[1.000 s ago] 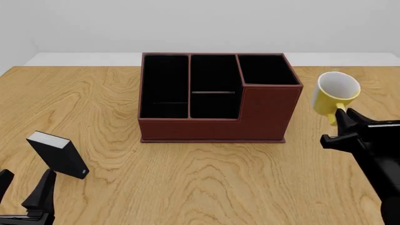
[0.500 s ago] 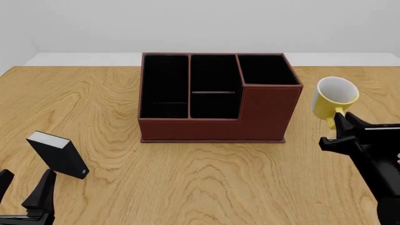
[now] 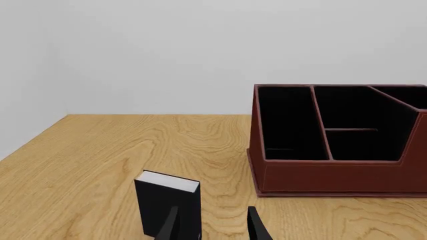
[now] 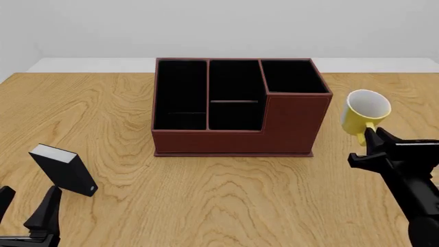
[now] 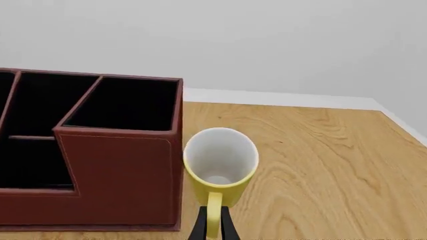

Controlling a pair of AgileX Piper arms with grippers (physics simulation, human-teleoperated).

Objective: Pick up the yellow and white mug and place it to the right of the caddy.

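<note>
The yellow and white mug (image 4: 364,114) is tilted, white inside toward the camera, just right of the reddish-brown caddy (image 4: 233,140). My right gripper (image 4: 369,137) is shut on its yellow handle (image 5: 213,216). The right wrist view shows the mug (image 5: 220,162) close beside the caddy's (image 5: 117,172) side wall, with thin black fingers (image 5: 200,229) pinching the handle. Whether the mug's base touches the table I cannot tell. Far from both, my left gripper (image 4: 26,207) stands open at the table's near left; in the left wrist view the gripper (image 3: 212,227) holds nothing.
A small black block (image 4: 63,170) with a white top edge stands on the wood table just ahead of the left gripper, seen as the block (image 3: 167,202) in the left wrist view. The caddy (image 3: 333,175) sits mid-table. The table's far edge meets a white wall.
The right gripper has sunk a little toward the table and drawn slightly nearer, carrying the mug with it. The left arm and the black block have not moved.
</note>
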